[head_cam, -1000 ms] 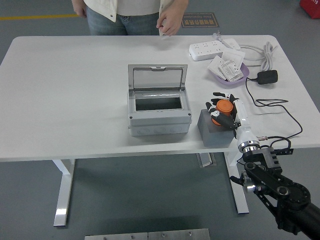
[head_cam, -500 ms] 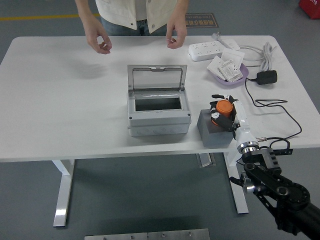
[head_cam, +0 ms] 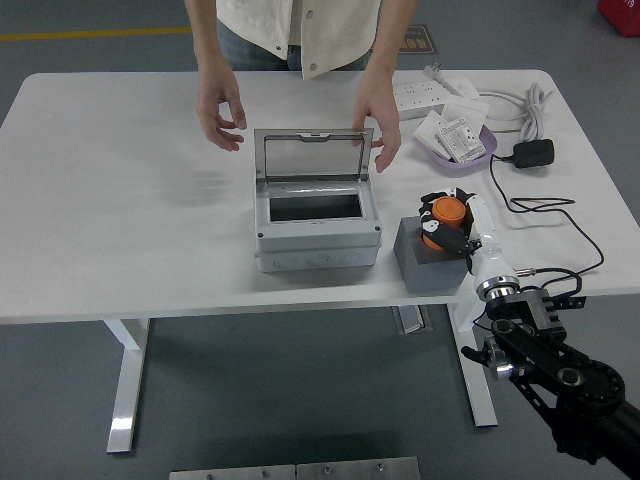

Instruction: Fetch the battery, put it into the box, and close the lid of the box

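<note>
The orange battery (head_cam: 447, 213) stands on a grey block (head_cam: 427, 257) right of the grey box (head_cam: 318, 240). My right hand (head_cam: 446, 222) is curled around the battery, still on the block. The box's clear lid (head_cam: 313, 154) stands open and upright at the back; its opening (head_cam: 315, 208) is dark. A person at the far side reaches both hands toward the lid: one hand (head_cam: 220, 105) left of it, the other hand (head_cam: 381, 128) at its right top corner. My left arm is out of view.
A purple dish (head_cam: 462, 150) with white packets, a white power strip (head_cam: 430, 90), a black adapter (head_cam: 533, 153) and its cable (head_cam: 540, 215) lie at the back right. My right arm (head_cam: 545, 360) comes in below the table's near edge.
The person has leaned in and brought both hands down to the box's lid. My right hand has stayed on the battery, barely moving.
</note>
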Available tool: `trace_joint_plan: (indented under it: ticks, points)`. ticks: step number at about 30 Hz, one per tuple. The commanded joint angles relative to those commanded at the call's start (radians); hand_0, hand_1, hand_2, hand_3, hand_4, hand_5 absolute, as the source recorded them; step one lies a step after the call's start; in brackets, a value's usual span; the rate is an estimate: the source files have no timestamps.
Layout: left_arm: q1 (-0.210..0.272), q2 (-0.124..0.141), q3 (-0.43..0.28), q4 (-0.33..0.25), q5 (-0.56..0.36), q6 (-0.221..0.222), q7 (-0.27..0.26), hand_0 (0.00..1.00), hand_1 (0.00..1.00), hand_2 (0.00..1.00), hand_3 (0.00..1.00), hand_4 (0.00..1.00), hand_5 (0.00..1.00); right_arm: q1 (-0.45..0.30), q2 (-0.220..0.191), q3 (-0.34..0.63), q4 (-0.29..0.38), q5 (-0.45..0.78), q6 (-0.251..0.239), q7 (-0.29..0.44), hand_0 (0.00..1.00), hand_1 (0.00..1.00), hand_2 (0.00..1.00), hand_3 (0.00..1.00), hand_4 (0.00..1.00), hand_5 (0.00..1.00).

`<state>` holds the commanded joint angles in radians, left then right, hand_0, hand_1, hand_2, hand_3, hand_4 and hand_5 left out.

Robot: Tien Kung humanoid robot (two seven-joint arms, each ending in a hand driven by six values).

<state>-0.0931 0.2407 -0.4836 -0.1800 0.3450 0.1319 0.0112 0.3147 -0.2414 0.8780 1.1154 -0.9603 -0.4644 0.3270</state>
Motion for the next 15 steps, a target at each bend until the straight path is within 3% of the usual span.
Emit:
trace_joint_plan:
  ticks: [15]
  points:
    - [0.000,0.001,0.015,0.000,-0.004,-0.001,0.000,0.578,0.620,0.558,0.567,0.561,0.002,0.012,-0.010,0.017,0.013,-0.016,0.006,-0.007,0.414,0.379,0.372,0.224,0.002,0.002]
